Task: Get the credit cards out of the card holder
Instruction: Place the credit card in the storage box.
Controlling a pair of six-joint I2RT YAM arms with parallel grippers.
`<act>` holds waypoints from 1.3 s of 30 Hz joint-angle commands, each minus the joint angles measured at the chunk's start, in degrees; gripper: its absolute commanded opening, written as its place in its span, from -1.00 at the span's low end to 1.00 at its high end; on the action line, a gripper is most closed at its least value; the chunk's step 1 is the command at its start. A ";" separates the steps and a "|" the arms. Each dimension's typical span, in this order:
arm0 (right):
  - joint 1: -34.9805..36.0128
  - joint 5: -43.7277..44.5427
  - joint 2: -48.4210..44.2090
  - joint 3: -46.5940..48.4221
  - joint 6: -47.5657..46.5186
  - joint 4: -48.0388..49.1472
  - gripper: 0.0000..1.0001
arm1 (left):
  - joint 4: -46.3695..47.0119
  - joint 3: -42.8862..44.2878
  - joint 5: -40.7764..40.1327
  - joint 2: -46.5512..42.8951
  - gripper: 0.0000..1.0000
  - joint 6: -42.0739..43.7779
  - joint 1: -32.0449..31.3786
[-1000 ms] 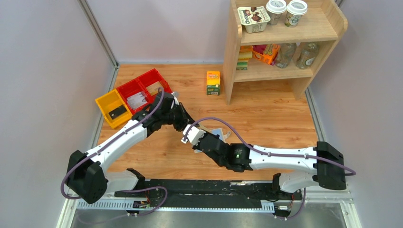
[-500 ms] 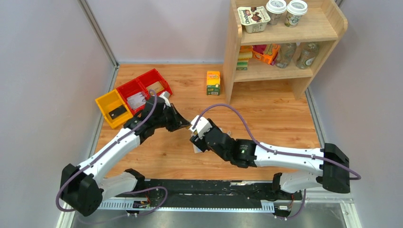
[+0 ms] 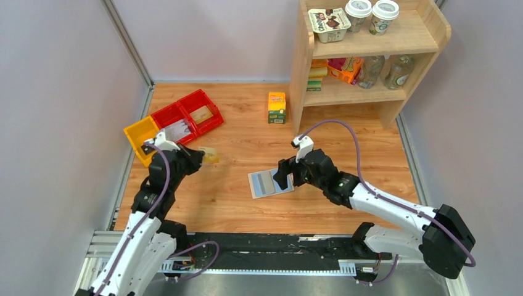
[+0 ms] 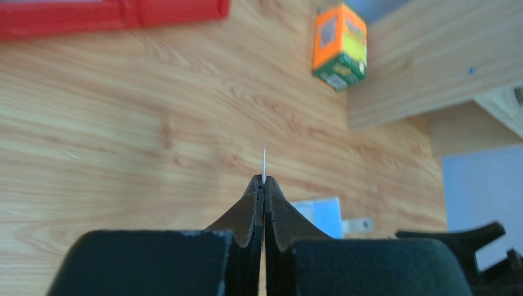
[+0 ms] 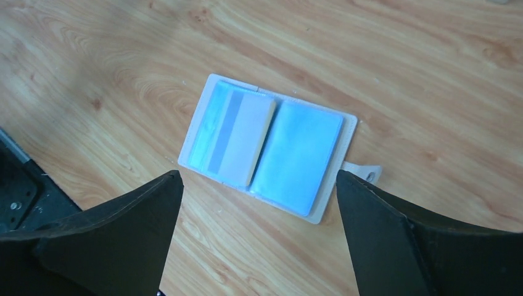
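Looking from above, the left gripper (image 3: 198, 154) is closed on one card (image 3: 210, 155), well left of the holder (image 3: 253, 186); I think it is meant for the bins (image 3: 135, 131) (three, further left of the holder). From the left wrist, this card shows only as a thin edge between pressed fingers (image 4: 247, 213). From the right wrist, the holder lies spread flat with a second card (image 5: 240, 142) on its left half. The right gripper (image 5: 259, 182) hangs over the holder, wide apart and empty, probably to take that card.

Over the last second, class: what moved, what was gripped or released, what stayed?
The left gripper drew back toward the bins, shut on a card. The right gripper opened over the card holder, which lies spread with a striped card on it. Bins, shelf and carton stayed.
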 commanded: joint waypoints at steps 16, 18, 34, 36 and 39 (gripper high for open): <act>-2.89 -9.33 -4.00 -9.95 4.81 14.20 1.00 | 14.74 9.22 7.13 15.14 -1.00 9.77 25.51; -2.89 -8.80 -4.18 -10.12 4.54 14.64 1.00 | 20.10 10.63 8.80 19.89 -1.00 7.76 25.51; -2.89 -5.20 -3.56 -10.21 2.87 14.29 1.00 | 39.99 31.63 8.12 64.36 -1.00 -3.77 22.96; -2.89 -4.85 -3.48 -10.21 2.87 14.29 1.00 | 38.32 34.36 6.63 67.00 -1.00 -2.98 21.47; -2.89 -4.58 -3.48 -10.39 2.61 14.29 1.00 | 37.95 35.59 3.72 69.12 -1.00 -3.94 19.71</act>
